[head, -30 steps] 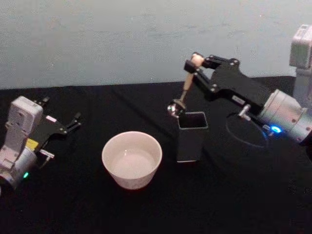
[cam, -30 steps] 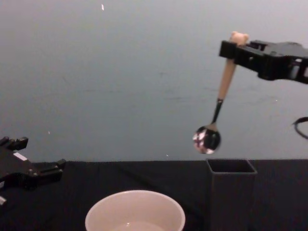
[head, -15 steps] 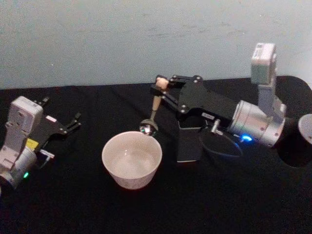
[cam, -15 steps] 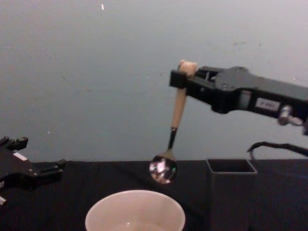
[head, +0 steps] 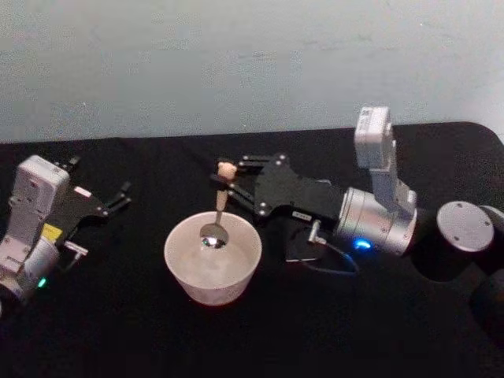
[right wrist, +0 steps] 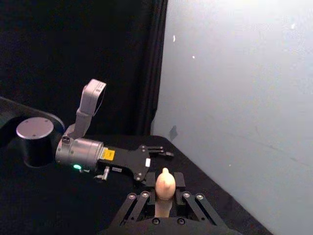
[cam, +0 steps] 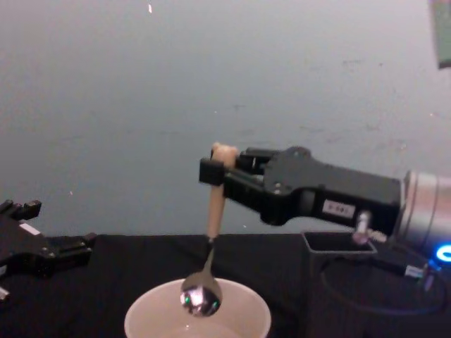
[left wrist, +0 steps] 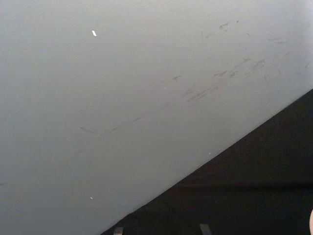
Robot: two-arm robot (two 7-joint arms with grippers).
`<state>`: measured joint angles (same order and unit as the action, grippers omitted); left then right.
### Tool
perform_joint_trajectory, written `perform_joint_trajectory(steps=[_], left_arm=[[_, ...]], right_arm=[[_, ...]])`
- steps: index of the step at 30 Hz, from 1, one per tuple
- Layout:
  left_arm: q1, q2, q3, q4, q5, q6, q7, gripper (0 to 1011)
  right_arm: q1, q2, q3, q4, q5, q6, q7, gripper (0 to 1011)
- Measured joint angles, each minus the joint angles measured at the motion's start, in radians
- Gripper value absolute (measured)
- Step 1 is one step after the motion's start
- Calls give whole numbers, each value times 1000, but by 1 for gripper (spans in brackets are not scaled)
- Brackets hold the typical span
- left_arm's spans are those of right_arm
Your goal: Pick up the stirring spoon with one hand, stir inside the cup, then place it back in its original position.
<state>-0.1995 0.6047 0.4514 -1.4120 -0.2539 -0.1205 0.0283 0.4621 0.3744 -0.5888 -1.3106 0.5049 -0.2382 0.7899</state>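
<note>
My right end effector (head: 223, 181) pinches the spoon (head: 218, 211) high on its beige handle. The metal bowl hangs inside the cup (head: 183, 272). I judge the spoon light, stiff and smooth, so it may swivel in this high pinch. My left end effector (head: 98, 179) is spread and parked at left.

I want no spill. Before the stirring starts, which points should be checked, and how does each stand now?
1. Right gripper shut on the spoon, just under its bear head: ok.
2. Spoon bowl inside the rim of the cup: ok.
3. Spoon near upright: ok.
4. Spoon bowl touching the cup's bottom: cannot tell.
5. Left gripper open, parked at the left, apart from the cup: ok.
6. Holder opening free for the return: ok.
</note>
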Motion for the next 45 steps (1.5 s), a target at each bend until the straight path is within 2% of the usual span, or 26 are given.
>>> perform_joint_trajectory(steps=[10,24,36,45], left_arm=[[0,0,0,0,0,0,0,1001],[0,0,0,0,0,0,0,1001],[0,0,0,0,0,0,0,1001],[0,0,0,0,0,0,0,1001]], right_arm=[[20,-44,-29,101,-39,-45,6,213],[35,-84,-37,181,-90,-76,-11,213],[37,-97,-32,203,-124,-90,-27,213],[15,-77,-11,171,-128,-81,-42,213]])
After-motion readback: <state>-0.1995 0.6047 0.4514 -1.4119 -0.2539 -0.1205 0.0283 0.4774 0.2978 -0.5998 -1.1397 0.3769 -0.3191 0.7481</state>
